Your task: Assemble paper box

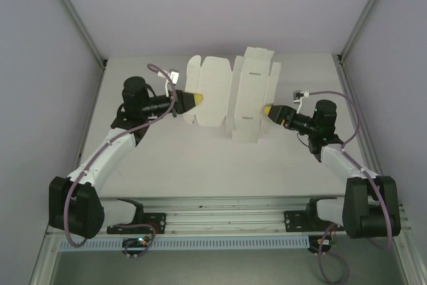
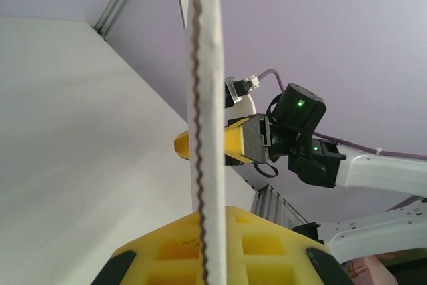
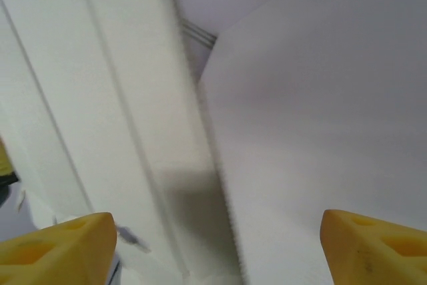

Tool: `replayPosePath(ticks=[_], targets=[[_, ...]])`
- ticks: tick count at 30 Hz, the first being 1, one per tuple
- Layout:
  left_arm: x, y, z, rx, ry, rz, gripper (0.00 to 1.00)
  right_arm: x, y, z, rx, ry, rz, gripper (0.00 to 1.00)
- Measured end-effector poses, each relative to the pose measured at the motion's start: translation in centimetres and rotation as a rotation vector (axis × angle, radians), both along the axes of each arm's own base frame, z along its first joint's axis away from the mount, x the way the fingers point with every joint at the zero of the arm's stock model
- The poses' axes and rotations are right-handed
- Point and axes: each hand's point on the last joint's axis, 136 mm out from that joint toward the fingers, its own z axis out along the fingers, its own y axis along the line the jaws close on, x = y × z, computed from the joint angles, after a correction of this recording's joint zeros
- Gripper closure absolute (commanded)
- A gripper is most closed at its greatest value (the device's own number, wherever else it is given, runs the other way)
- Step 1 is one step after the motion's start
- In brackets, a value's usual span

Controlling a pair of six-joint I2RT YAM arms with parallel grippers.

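Note:
The paper box (image 1: 230, 91) is a flat white die-cut blank with flaps and creases, held up off the table between both arms. My left gripper (image 1: 197, 100) is shut on its left panel. In the left wrist view the card (image 2: 207, 98) runs edge-on straight up out of the yellow pads (image 2: 267, 245). My right gripper (image 1: 268, 110) sits at the blank's right edge, also seen across the card as the right gripper (image 2: 230, 141). In the right wrist view its fingers (image 3: 60, 248) stand wide apart, with the card's edge (image 3: 223, 191) between them and untouched.
The white table (image 1: 200, 165) lies under the blank, walled by pale panels on both sides and at the back. Aluminium rails (image 1: 220, 215) with both arm bases run along the near edge. Cables loop off each wrist.

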Motion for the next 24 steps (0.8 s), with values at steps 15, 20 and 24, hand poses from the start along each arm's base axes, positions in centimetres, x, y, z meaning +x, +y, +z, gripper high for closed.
replayPosePath(ticks=[15,20,24], targets=[[0.1,-0.5,0.1,-0.015,0.006,-0.015,1.00,-0.9,0.4,1.8,-0.014,-0.077,0.046,0.78],[0.2,-0.5,0.0,-0.014,0.008,-0.010,1.00,-0.9,0.1,2.0,-0.059,-0.079,0.026,1.00],[0.7,-0.3,-0.6,0.006,0.016,0.022,0.84,-1.0,-0.4,2.4,-0.122,-0.090,-0.007,1.00]])
